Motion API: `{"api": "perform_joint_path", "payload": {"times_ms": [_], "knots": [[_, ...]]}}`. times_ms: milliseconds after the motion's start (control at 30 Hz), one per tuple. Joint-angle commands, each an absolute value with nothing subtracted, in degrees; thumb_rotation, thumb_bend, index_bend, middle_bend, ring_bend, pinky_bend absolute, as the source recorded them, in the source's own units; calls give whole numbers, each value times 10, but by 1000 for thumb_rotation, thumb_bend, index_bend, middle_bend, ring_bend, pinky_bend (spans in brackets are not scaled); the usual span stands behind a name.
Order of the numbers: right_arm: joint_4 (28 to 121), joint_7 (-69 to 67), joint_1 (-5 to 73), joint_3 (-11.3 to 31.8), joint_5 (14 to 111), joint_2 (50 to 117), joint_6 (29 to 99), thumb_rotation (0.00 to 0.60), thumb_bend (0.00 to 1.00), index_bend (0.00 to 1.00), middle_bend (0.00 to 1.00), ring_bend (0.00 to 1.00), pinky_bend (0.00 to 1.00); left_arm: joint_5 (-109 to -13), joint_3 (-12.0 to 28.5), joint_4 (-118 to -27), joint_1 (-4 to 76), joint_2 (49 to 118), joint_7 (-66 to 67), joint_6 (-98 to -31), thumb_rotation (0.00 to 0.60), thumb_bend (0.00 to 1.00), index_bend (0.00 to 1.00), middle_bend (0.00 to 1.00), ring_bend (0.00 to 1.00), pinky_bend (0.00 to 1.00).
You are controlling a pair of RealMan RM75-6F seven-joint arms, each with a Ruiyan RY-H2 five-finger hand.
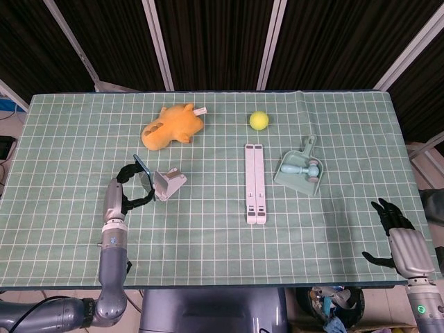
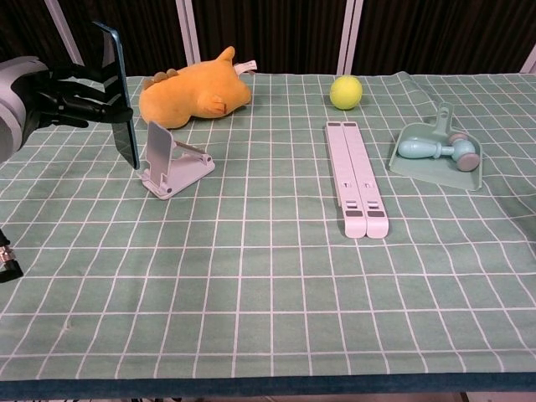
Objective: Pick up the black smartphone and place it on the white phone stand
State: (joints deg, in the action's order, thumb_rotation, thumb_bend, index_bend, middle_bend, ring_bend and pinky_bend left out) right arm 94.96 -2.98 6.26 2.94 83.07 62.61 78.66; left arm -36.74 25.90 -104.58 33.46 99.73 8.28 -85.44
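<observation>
Head view: green checked table (image 1: 208, 222). Left hand (image 1: 128, 191) near left edge grips black smartphone (image 1: 143, 173) upright, on edge, just beside white phone stand (image 1: 168, 184), raised off cloth. Chest view: black smartphone (image 2: 117, 92) tilted, lower end close to white phone stand (image 2: 172, 163). Right hand (image 1: 395, 222) at near right corner, fingers spread, empty.

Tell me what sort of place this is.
Probably a robot lab test bench, not a home: a green checked tablecloth set with unrelated props, an orange plush toy and a yellow tennis ball, in front of dark slatted wall panels with metal struts.
</observation>
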Motion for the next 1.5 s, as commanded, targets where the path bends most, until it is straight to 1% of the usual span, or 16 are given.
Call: {"api": "perform_joint_path", "payload": {"times_ms": [33,267,833,1233,1500], "knots": [[950,-31,63,29,831,626,786,600,105,0,0,0,214,-367,266,-1031,339,1009,83,-851,600,338,504,576,195,174],[950,-32,64,29,830,625,783,600,105,0,0,0,214,-364,275,-991,351,1039,99,-844,600,338,501,573,194,174],[953,-36,65,29,826,623,779,600,104,0,0,0,214,-384,277,-923,359,1082,112,-827,600,338,493,568,191,174],[954,-37,65,28,825,623,777,600,105,0,0,0,214,-392,282,-901,351,1103,102,-819,600,338,492,568,191,174],[953,-35,66,28,826,623,778,600,104,0,0,0,214,-407,276,-889,343,1106,98,-812,600,337,491,567,191,174]]}}
